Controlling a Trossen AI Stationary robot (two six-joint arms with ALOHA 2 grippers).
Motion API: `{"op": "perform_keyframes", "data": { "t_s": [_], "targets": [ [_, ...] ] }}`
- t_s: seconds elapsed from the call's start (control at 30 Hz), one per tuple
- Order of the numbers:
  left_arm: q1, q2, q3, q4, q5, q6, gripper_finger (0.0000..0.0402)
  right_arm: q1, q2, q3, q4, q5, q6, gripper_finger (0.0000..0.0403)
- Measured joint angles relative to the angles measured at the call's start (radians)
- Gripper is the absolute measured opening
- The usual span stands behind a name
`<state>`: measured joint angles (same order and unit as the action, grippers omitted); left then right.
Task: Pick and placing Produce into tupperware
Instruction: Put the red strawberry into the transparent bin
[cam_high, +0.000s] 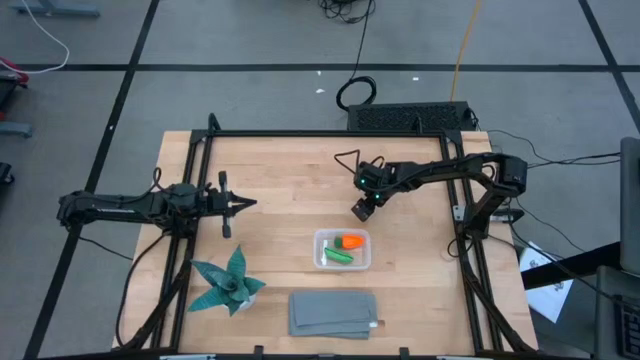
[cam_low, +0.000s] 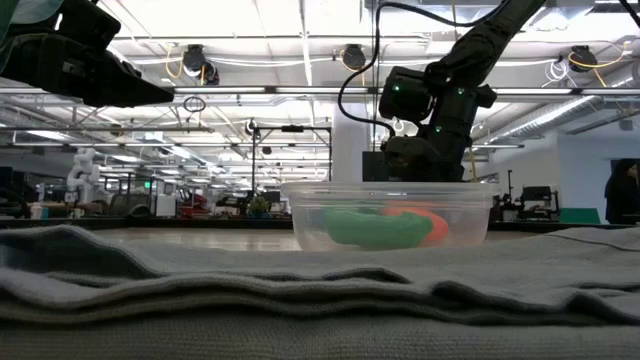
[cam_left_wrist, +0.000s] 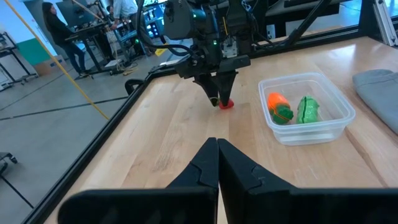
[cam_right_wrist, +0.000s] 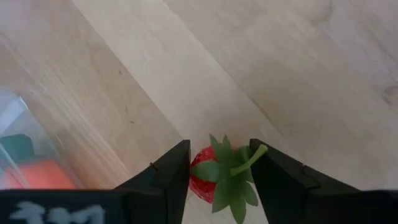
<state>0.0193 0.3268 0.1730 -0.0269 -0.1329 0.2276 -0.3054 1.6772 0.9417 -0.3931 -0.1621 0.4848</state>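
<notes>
The tupperware (cam_high: 343, 250) sits on the wooden table (cam_high: 280, 170), holding 2 pieces of produce: an orange carrot-like piece (cam_high: 350, 241) and a green pod (cam_high: 337, 257) beside it. The right gripper (cam_high: 360, 210) hangs just beyond the tupperware's far edge. The left gripper (cam_high: 243, 204) waits well to the tupperware's left. A teal spiky plant (cam_high: 228, 285) lies to the tupperware's near left, a grey folded cloth (cam_high: 334, 313) just in front.

Carrot (cam_high: 350, 241) (and pod (cam_high: 338, 256)) in tupperware (cam_high: 320, 262)
</notes>
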Motion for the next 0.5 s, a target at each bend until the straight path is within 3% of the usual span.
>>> {"op": "perform_keyframes", "data": {
  "t_s": [0.5],
  "targets": [
    [0.0,0.0,0.0,0.0,0.0,0.0,0.0001,0.0,-0.06,0.0,-0.01,-0.001,-0.01,0.008]
  ]
}}
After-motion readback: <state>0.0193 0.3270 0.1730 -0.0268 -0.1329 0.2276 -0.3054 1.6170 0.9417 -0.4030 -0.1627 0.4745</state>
